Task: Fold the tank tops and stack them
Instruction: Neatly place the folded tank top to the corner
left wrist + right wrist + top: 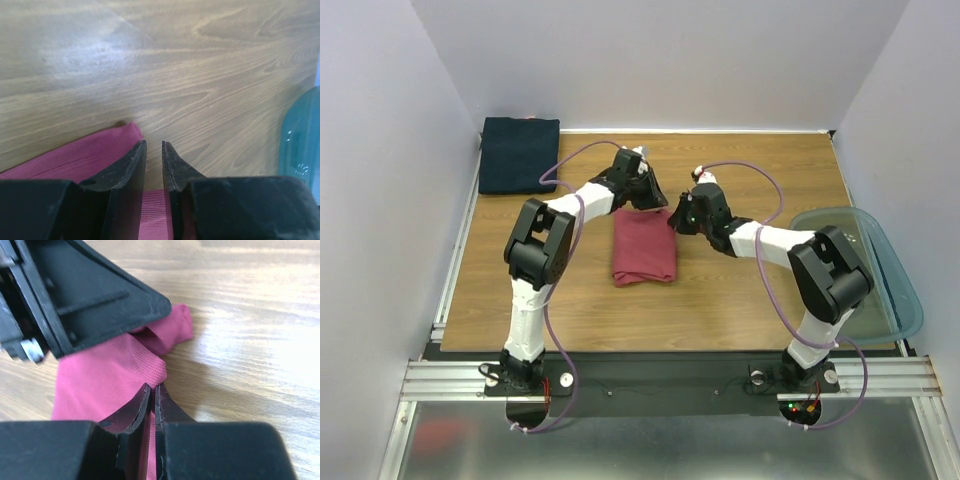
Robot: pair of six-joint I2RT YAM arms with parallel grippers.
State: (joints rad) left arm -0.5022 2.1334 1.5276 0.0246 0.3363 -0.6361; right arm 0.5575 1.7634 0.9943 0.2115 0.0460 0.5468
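dark navy tank top [519, 155]: soft cloth folded to a flat rectangle, lying at the 10 o'clock corner of the pale wooden tabletop [750, 300], well apart from both arms.
left end effector [154, 145]: hovering at the 12 o'clock edge of the rose-red tank top [643, 250] of ribbed cloth; its black fingers are parted by a narrow gap, bare wood shows between the tips, cloth lies beneath them, and none is caught at the tips.
rose-red tank top: folded to a rough upright rectangle near the tabletop's centre, flat except at its 1 o'clock corner.
right end effector [154, 387]: at that 1 o'clock corner, jaws pressed nearly together on a raised fold of the rose-red tank top.
translucent blue-green plastic tub [885, 275]: at the tabletop's 3 o'clock edge, apart from both tops.
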